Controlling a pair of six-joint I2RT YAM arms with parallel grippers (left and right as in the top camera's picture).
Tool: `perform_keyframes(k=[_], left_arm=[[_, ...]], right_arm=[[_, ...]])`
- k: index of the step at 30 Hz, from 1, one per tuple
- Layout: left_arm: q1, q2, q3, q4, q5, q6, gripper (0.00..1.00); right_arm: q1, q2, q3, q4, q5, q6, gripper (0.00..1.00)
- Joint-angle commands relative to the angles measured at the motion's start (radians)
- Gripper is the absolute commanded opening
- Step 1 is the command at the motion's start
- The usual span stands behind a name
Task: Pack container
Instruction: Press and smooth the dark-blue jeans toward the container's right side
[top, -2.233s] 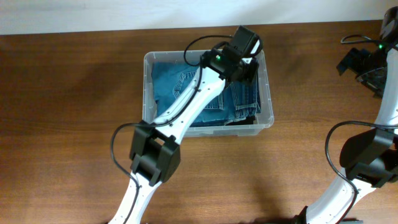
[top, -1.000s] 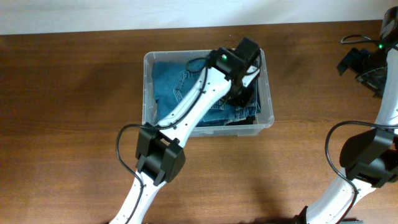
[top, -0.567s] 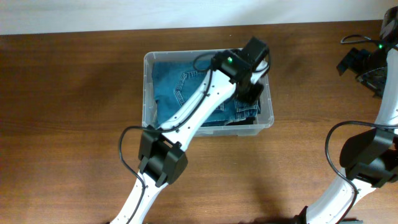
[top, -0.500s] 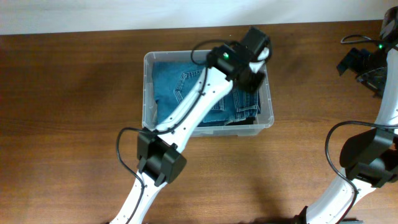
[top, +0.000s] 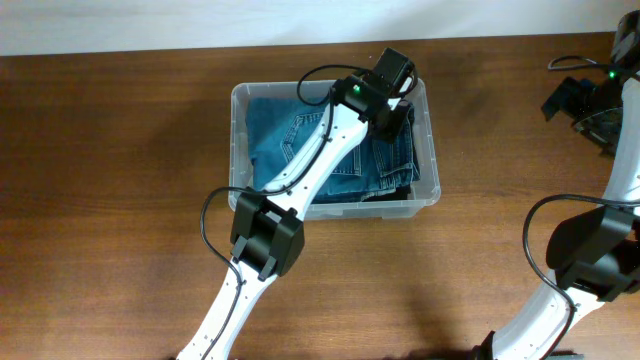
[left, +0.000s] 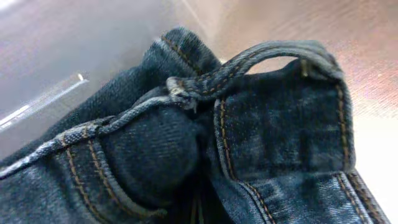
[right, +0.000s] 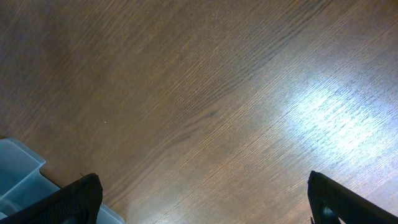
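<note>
Two claws: left claw (top: 400, 112) clenched over the jeans (top: 290, 140), right claw (right: 205, 202) spread wide above table (right: 186, 93).

The left arm (top: 310, 165) covers much of the jeans (top: 270, 135) inside the container (top: 432, 170).

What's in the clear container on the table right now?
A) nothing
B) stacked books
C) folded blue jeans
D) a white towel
C: blue denim jeans with stitched seams fill the container, seen overhead and close up from the left wrist.

Overhead straight down, wrist views close, table (top: 120, 200) shared
</note>
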Motion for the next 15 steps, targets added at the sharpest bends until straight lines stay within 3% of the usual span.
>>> perform_keyframes(k=[1,9,11,15], left_arm=[[-0.003,0.038,0.005,0.013,-0.014,-0.001,0.01],[0.003,-0.061,0.131,-0.061,-0.109,0.011,0.02],[0.004,-0.104,0.147,-0.091,-0.164,0.011,0.08],[0.016,-0.169,0.148,-0.154,-0.305,0.013,0.06]], right_arm=[[-0.003,0.002,-0.003,0.0,0.013,0.012,0.98],[-0.003,0.002,-0.003,0.0,0.013,0.012,0.98],[-0.003,0.002,-0.003,0.0,0.013,0.012,0.99],[-0.003,0.002,-0.003,0.0,0.013,0.012,0.98]])
